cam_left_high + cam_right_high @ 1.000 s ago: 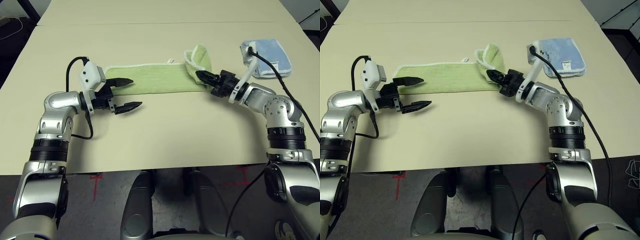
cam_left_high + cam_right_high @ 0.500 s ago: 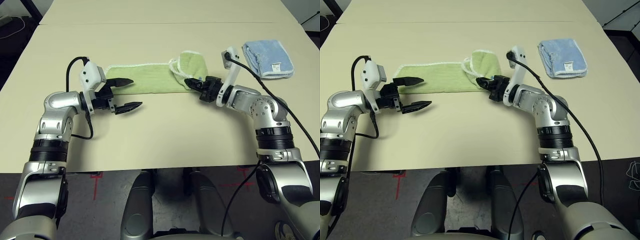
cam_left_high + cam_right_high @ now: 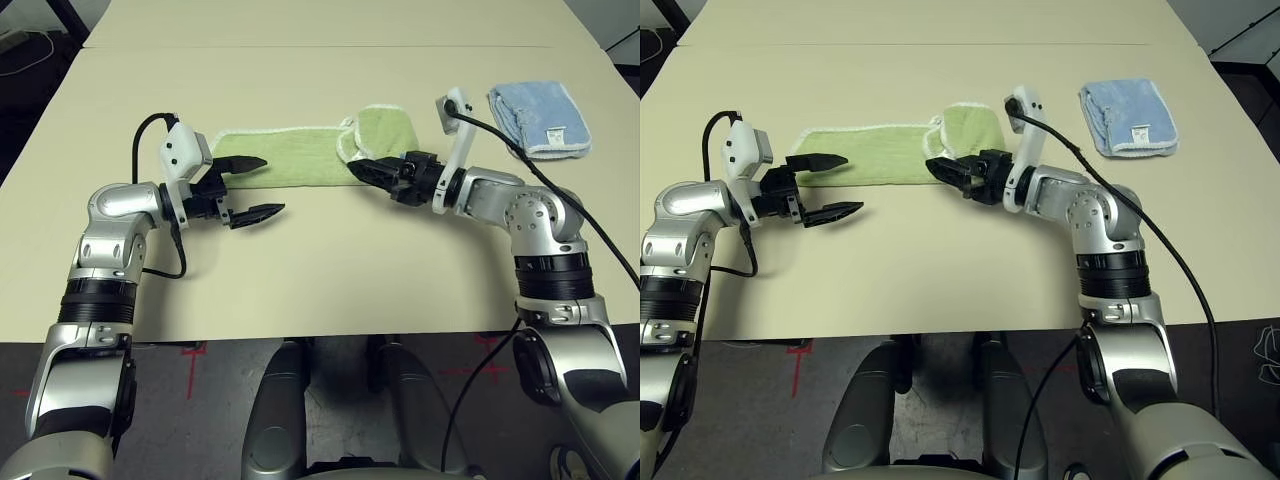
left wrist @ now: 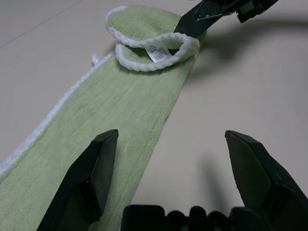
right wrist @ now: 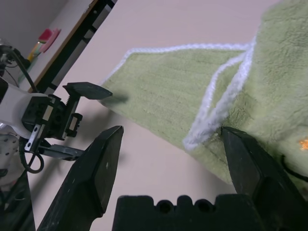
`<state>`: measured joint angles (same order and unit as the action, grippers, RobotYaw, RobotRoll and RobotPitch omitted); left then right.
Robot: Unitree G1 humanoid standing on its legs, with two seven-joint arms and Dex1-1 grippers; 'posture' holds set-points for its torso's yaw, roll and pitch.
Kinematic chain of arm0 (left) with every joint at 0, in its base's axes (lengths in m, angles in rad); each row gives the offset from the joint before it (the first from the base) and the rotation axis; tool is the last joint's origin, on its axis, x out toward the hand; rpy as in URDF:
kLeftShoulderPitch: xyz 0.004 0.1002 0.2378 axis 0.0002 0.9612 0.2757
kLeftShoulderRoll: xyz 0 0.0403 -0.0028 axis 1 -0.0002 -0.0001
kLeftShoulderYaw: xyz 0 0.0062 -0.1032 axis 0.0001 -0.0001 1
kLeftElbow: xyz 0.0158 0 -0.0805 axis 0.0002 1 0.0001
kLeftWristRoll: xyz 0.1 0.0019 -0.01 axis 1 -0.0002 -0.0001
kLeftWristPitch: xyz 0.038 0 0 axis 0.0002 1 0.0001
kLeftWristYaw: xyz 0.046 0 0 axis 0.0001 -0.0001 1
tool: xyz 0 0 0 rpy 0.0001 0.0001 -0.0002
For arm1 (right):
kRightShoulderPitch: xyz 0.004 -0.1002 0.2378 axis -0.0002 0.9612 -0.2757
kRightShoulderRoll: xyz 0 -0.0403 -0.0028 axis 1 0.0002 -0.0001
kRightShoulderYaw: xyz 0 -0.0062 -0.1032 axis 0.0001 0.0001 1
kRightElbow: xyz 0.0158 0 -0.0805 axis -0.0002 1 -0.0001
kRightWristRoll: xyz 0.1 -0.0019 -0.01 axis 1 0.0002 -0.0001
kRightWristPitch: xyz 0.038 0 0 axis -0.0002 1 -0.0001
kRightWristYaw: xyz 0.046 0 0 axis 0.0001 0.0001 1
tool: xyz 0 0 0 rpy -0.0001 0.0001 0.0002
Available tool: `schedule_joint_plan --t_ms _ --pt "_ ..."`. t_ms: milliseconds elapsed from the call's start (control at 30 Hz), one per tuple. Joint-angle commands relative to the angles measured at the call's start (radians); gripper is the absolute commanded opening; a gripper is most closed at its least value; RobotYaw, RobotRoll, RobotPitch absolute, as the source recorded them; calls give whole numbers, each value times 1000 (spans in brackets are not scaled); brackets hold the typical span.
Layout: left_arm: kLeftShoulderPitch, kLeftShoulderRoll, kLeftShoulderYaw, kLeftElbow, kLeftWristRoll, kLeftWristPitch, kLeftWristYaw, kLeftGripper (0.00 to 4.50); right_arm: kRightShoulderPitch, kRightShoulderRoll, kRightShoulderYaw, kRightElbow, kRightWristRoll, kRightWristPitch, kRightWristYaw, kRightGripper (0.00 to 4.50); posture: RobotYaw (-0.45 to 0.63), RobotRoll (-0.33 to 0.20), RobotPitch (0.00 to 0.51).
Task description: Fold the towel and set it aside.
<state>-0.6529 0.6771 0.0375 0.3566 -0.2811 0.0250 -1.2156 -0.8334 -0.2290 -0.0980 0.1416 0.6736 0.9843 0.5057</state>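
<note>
The towel (image 3: 290,155) lies as a long light green strip across the table's middle. Its right end is folded back over itself in a loose hump (image 3: 385,130) with white edging and a small label (image 4: 158,53). My right gripper (image 3: 362,172) is open at the near edge of that fold, holding nothing; in the right wrist view its fingers (image 5: 101,163) stand wide apart, the right one at the cloth (image 5: 192,86) and the left one over bare table. My left gripper (image 3: 272,186) is open at the towel's left end, with one finger (image 4: 91,178) above the cloth and the other over bare table.
A smaller light blue towel (image 3: 540,118) with a white label lies folded at the far right. The tan table (image 3: 330,270) has free room in front of the towel and behind it. Black cables run along both forearms.
My right gripper carried the towel's right end leftward over the strip, then opened and let it go. The left arm has not moved.
</note>
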Motion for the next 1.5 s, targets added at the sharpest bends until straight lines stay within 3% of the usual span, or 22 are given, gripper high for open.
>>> schedule_joint_plan --t_ms 33,167,300,467,600,800,1167,1333,1500 --pt "3 -3 -5 -1 -1 -5 -3 4500 -6 2 11 25 -12 -14 25 4475 15 0 244" --pt "1 1 -4 3 1 -7 -5 4500 -7 -41 47 29 -44 -96 138 4475 10 0 242" --pt "-6 1 -6 13 3 -10 -8 4500 32 -136 131 41 -150 -381 380 4475 4 0 243" --pt "-14 0 -11 15 3 -8 -13 4500 32 -189 89 230 -197 -719 615 4475 2 0 248" --pt "-14 3 -11 13 2 -6 -19 4500 4 -214 66 391 -215 -880 744 4475 7 0 251" --pt "4 0 -5 -8 -6 27 4 4500 -61 -264 59 747 -296 -1186 946 4475 28 0 261" --pt "76 -20 48 -108 -10 111 183 4500 -94 -236 15 956 -343 -1414 1034 4475 104 0 274" --pt "69 -54 112 -205 -40 271 357 4500 -115 -228 10 988 -365 -1466 1055 4475 120 0 268" --pt "34 -40 147 -284 -99 478 434 4500 -136 -216 3 1001 -379 -1474 1065 4475 129 0 264"
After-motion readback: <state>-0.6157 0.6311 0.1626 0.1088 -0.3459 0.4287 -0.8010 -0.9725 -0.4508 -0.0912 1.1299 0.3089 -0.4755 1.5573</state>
